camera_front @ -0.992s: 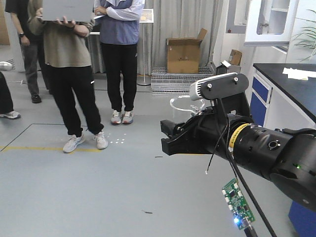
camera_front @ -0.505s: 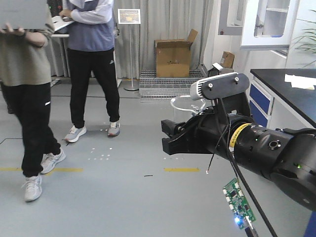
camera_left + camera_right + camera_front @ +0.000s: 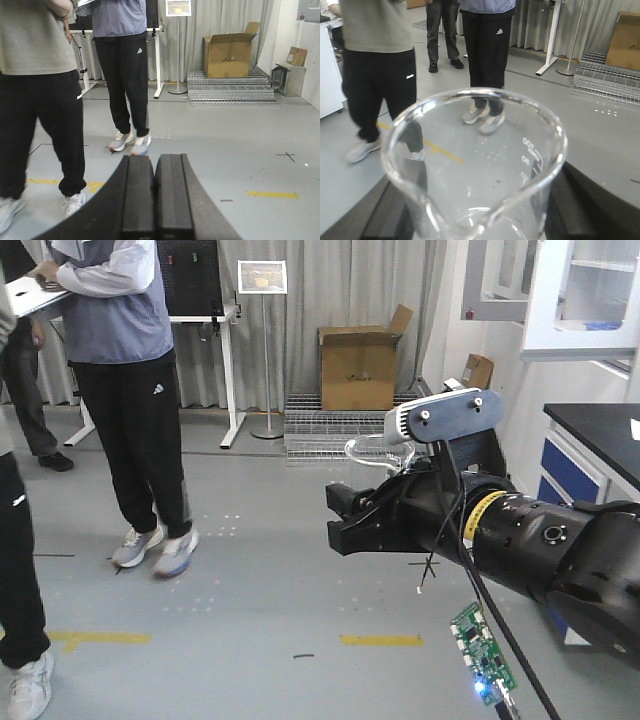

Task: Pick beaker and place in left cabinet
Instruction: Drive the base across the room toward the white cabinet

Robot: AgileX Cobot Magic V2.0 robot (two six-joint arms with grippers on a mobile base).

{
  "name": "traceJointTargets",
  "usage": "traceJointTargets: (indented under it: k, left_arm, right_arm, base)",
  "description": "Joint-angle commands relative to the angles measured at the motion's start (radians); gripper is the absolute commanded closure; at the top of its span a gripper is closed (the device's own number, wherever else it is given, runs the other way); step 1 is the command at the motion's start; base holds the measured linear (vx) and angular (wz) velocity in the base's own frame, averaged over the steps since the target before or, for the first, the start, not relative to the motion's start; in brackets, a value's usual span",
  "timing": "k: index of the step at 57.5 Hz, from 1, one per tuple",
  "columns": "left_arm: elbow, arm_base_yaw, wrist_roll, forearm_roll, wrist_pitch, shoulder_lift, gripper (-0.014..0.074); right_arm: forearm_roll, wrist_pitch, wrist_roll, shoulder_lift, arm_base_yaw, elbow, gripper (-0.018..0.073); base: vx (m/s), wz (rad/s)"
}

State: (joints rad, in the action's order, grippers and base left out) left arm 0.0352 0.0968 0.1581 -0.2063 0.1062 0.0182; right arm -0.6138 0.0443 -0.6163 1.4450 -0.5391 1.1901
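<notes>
We see the right pincer (image 3: 342,521) stretched out level over the grey floor (image 3: 230,600), closed on the clear glass cylindrical beaker (image 3: 378,451). In the front view only the beaker's rim shows above the black fingers, just under the grey wrist camera (image 3: 444,416). From the right wrist view the beaker (image 3: 470,165) stands upright between the dark pads (image 3: 582,205), its pour spout turned toward the lens and white graduation marks reading 100 and 80 on its wall.

The left pincer (image 3: 154,165) is closed on nothing: its two black fingers lie pressed together with only a thin seam between them, pointing out over the floor.

The white wall cabinet with glass-paned doors (image 3: 588,298) hangs at the upper right, well apart from the beaker and higher than it. Below it sits a black tabletop (image 3: 600,430) on blue-fronted drawers (image 3: 566,471).

Behind the arm we see an open brown cardboard box (image 3: 360,368) on a low metal grating (image 3: 315,428). A person in a blue-grey jacket and black trousers (image 3: 128,390) stands at the left. A small green circuit board (image 3: 482,651) with a blue light hangs on a cable under the arm, and a yellow tape strip (image 3: 380,640) marks the floor.
</notes>
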Motion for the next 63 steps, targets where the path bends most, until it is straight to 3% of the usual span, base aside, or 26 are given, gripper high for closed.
traceJointTargets:
  k: [1, 63]
  left_arm:
    - [-0.018, -0.003, -0.002, -0.005, -0.088, 0.010, 0.0603]
    - [-0.018, -0.003, -0.002, -0.005, -0.088, 0.010, 0.0603]
  right_arm:
    - [-0.005, -0.070, 0.005, -0.042, 0.003, 0.032, 0.0382]
    - [-0.005, -0.061, 0.005, -0.042, 0.003, 0.031, 0.0382]
  base:
    - [0.59, 0.05]
    - [0.58, -0.01]
